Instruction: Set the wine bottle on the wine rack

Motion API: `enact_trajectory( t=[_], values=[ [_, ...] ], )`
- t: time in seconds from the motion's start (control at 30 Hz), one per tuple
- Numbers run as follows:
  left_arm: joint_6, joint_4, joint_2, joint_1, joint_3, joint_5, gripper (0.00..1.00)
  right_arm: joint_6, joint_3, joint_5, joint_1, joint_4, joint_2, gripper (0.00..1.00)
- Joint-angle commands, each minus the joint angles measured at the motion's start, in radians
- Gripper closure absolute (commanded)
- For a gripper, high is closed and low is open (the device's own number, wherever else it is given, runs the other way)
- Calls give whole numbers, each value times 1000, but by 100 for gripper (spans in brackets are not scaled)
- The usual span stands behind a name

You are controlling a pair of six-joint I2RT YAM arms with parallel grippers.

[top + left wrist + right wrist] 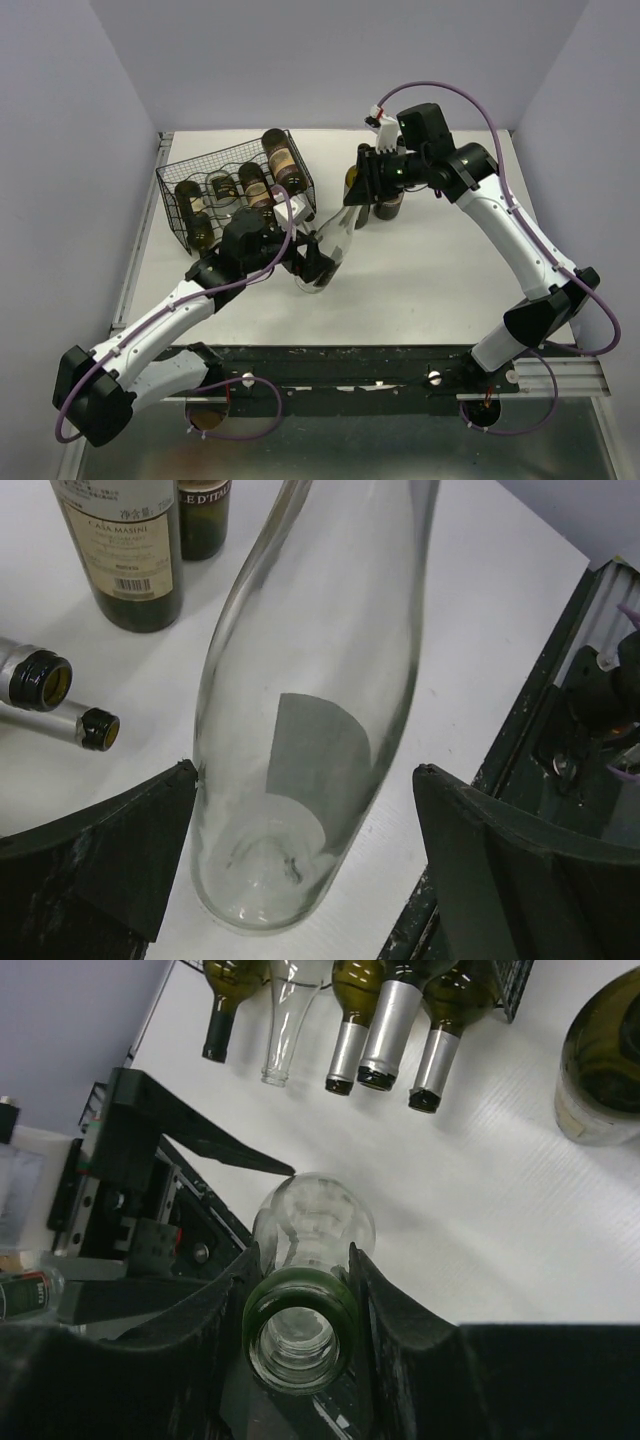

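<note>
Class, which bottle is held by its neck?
The tilted clear bottle, neck in the right pincer; the others lie in the rack or stand free.

8 btls total. 1 wine rack (170,200) at approx 10 o'clock in the top view, w/ 5 racked btls (255,185): 1 dark-necked (222,1010), 1 clear-necked (285,1020), 3 foil-necked (345,1050). 2 upright dark btls (125,555) twd 12 o'clock. 1 clear wine bottle (335,240) nr centre. 2 arms (170,320)

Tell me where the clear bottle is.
Top view: the clear bottle leans mid-table, just right of the wine rack, neck clamped by the right gripper, base between the fingers of the left gripper.
</note>
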Motion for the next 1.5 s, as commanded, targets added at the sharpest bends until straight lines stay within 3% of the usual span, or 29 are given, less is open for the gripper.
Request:
enact_trajectory(
  t=[0.0,0.6,0.93,1.33,1.47],
  values=[
    [46,-27,57,-27,39,-92,1,47,56,-208,1,149,-50,99],
    [150,102,131,-35,48,-55,1,-99,-59,-551,1,261,-147,99],
    [242,393,103,-38,-46,-26,1,-136,-96,-619,2,269,-165,99],
    [287,436,166,-41,-20,31,1,-113,-152,-671,13,344,-202,99],
    [270,412,174,-41,-12,24,17,-128,-157,-661,13,334,-219,99]
  ],
)
